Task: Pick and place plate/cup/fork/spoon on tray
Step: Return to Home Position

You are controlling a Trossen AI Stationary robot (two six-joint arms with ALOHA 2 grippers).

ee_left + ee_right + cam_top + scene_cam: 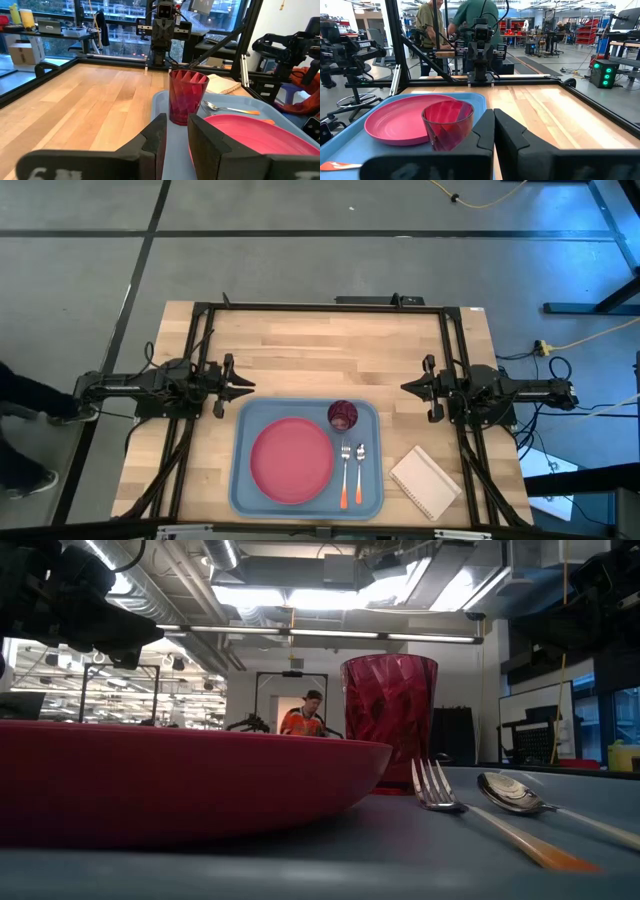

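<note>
High view: cup (343,416) apart from right end effector (405,388)

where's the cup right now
In the high view the cup stands upright in the top right corner of the tray, just right of the plate and above the fork and spoon.

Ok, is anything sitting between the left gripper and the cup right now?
Nothing visible. The left gripper hangs over bare table just off the tray's nearest corner. Between it and the cup lie only the low rim and bare tray floor. The plate lies just beside that line. The right gripper waits opposite.
</note>
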